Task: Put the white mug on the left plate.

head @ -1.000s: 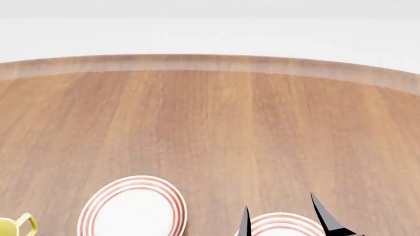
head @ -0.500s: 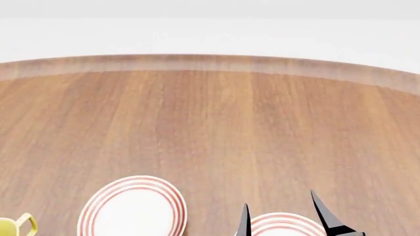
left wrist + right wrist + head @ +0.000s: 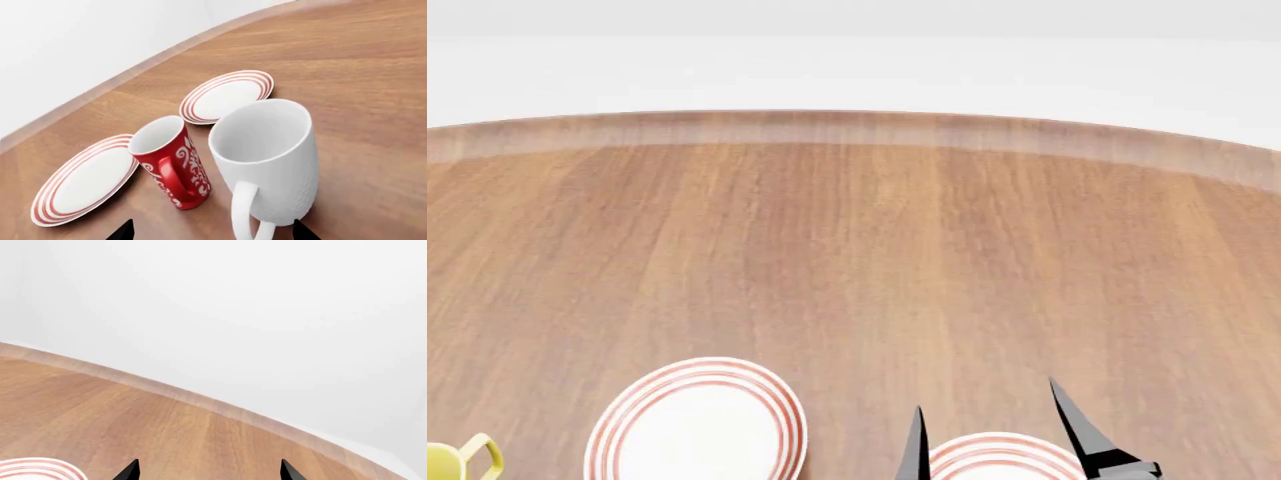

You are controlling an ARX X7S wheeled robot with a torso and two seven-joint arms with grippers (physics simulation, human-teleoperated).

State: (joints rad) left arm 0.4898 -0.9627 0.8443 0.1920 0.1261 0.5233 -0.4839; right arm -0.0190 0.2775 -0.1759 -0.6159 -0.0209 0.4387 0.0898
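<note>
Standing glossy white mug (image 3: 267,160) on woodgrain table (image 3: 360,60); both jaws wide.

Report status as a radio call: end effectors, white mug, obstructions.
Both end effectors open, empty: left end effector at white mug, right end effector over right plate. Mug upright on table, left plate bare. Red mug close beside it.

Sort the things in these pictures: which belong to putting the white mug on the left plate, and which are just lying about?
Belong to the job:
white mug
left plate

Just lying about:
red mug with white swirls
yellow-handled mug, mostly out of view
right plate
</note>
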